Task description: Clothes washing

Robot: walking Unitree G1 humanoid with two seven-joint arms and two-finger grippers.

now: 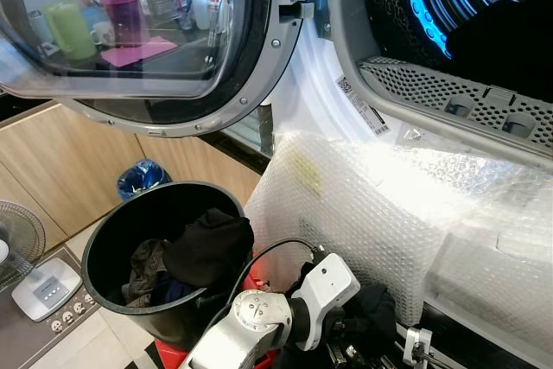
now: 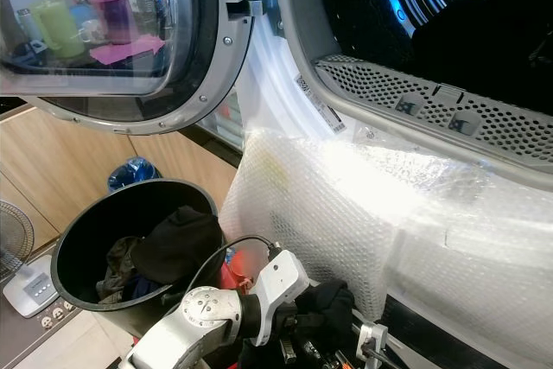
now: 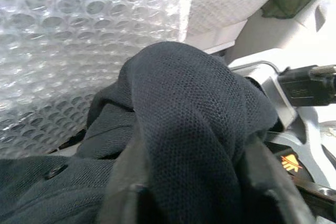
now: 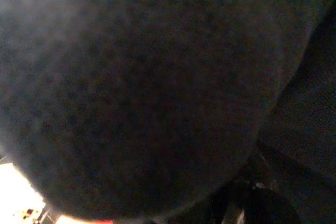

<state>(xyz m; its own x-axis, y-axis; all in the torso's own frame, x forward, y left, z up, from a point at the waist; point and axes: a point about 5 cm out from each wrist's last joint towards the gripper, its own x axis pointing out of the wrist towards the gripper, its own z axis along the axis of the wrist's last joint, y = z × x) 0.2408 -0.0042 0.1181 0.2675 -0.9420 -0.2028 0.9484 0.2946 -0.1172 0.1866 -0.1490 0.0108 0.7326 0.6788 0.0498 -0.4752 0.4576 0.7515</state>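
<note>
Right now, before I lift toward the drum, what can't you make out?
- Right claw: the right wrist view is dark, blurred cloth pressed close.
- Black bin: only its top clothes show.
- Drum: its depths are shadowed.

The left arm (image 1: pixel 259 321) is silver and white, with a round screw-studded joint cap (image 1: pixel 253 309), a blocky white wrist housing (image 1: pixel 328 283) and a black cable (image 1: pixel 259 261) looping over it.
</note>
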